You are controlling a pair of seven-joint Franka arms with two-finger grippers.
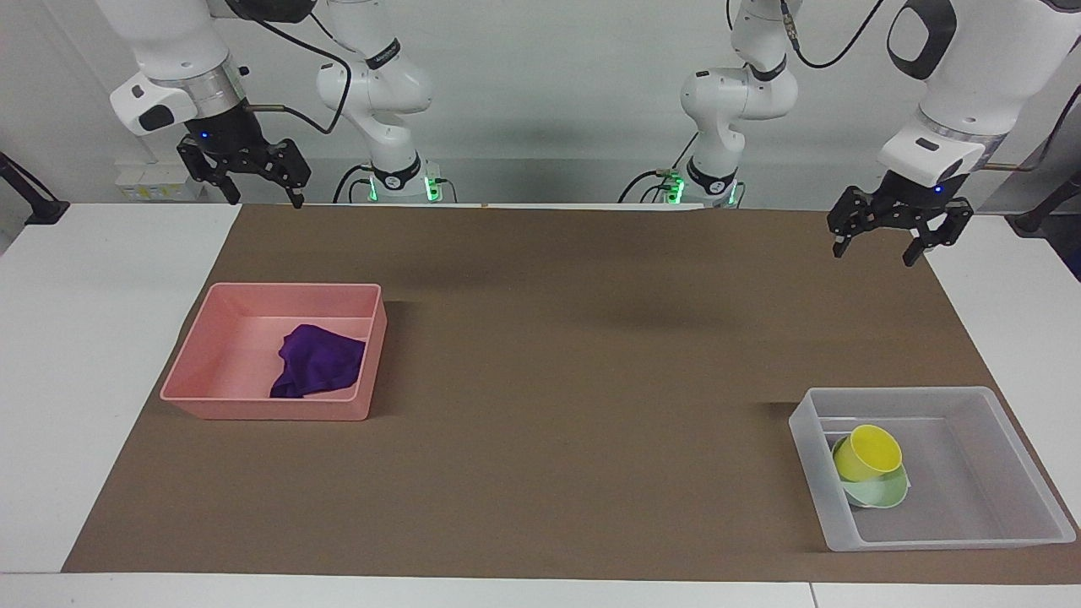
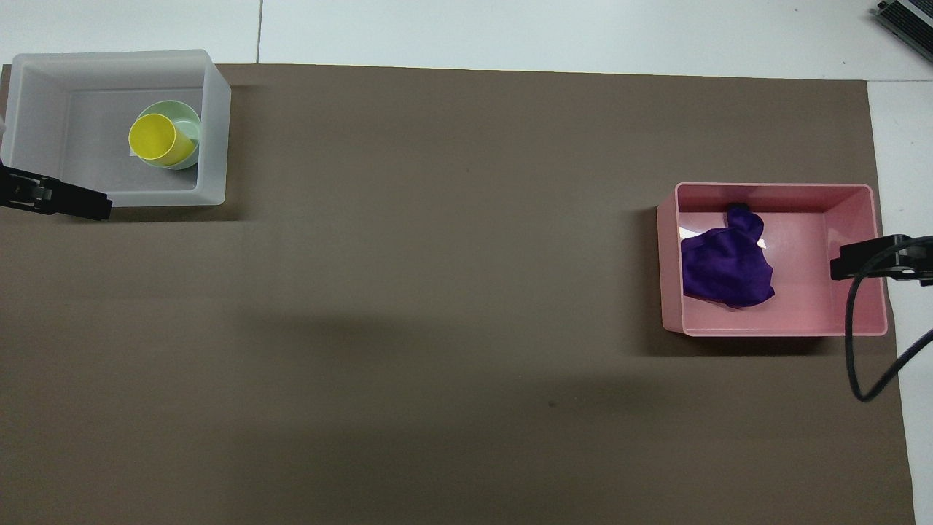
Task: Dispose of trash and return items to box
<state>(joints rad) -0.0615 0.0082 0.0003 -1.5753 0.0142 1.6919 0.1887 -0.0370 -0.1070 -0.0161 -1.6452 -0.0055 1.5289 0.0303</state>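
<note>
The purple cloth, the trash (image 1: 318, 361) (image 2: 726, 267), lies crumpled in the pink tray (image 1: 203, 365) (image 2: 853, 211) toward the right arm's end of the table. In the translucent box (image 1: 996, 481) (image 2: 44, 117) toward the left arm's end, the yellow cup (image 1: 867, 453) (image 2: 155, 138) rests tilted in the mint-green bowl (image 1: 882, 492) (image 2: 188, 131). My left gripper (image 1: 873, 247) (image 2: 95, 208) hangs open and empty, high over the mat's edge by the robots. My right gripper (image 1: 263, 194) (image 2: 838, 268) is open and empty, raised over the mat's corner by the robots.
A brown mat (image 1: 549, 380) (image 2: 437, 292) covers most of the white table (image 1: 76, 338). A black cable (image 2: 860, 350) loops from the right arm over the mat's edge beside the pink tray.
</note>
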